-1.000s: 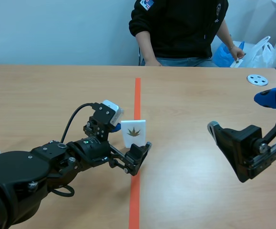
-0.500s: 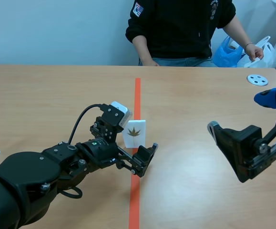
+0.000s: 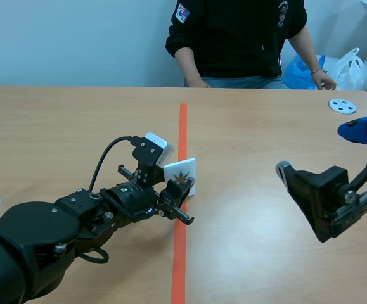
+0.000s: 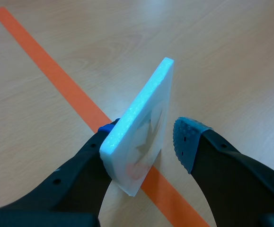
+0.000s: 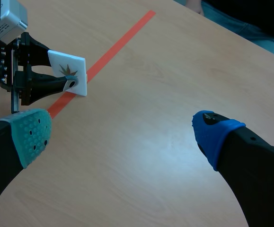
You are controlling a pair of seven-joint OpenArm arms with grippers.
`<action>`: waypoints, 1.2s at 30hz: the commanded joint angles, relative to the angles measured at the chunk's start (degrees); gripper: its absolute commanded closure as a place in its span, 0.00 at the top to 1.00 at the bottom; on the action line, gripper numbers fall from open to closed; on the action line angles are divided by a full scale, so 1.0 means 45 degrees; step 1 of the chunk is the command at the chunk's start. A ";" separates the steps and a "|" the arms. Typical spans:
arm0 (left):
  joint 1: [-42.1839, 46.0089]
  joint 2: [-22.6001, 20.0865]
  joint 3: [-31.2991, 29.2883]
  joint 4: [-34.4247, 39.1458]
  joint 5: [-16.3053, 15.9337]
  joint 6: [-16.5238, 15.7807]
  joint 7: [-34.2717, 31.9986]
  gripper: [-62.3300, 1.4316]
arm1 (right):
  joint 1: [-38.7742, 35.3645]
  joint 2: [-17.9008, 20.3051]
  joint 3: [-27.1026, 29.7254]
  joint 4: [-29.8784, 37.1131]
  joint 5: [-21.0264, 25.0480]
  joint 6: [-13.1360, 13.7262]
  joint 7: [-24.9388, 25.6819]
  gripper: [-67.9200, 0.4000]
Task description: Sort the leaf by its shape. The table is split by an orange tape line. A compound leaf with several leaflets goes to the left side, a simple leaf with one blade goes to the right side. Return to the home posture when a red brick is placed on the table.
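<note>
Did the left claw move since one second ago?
Yes: the left claw went forward along the tape and now straddles the card.

We see the leaf card [image 3: 180, 175] on the tape line [image 3: 182, 126], between the left gripper [image 4: 148, 137] fingers, right gripper [image 5: 121, 135] well apart to its right, a person [image 3: 234, 38] behind the table [image 3: 75, 120].

A pale wall [image 3: 75, 38] stands behind the wooden table [image 3: 56, 120]. A person [image 3: 240, 38] in black sits across it, beside plastic bags [image 3: 349, 66].
</note>
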 commanded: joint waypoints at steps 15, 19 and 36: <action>-0.0068 0.0063 -0.0058 0.0136 -0.0180 -0.0034 -0.0554 0.18 | 0.0121 0.0068 0.0131 0.0063 0.0044 -0.0034 0.0185 0.91; -0.0068 0.0063 -0.0078 0.0136 -0.0597 -0.0034 -0.0597 0.18 | 0.0121 0.0068 0.0131 0.0063 0.0044 -0.0034 0.0185 0.91; 0.1447 -0.1574 -0.4070 0.2769 -0.1185 0.0447 0.0758 0.18 | 0.0121 0.0073 0.0131 0.0063 0.0044 -0.0034 0.0189 0.91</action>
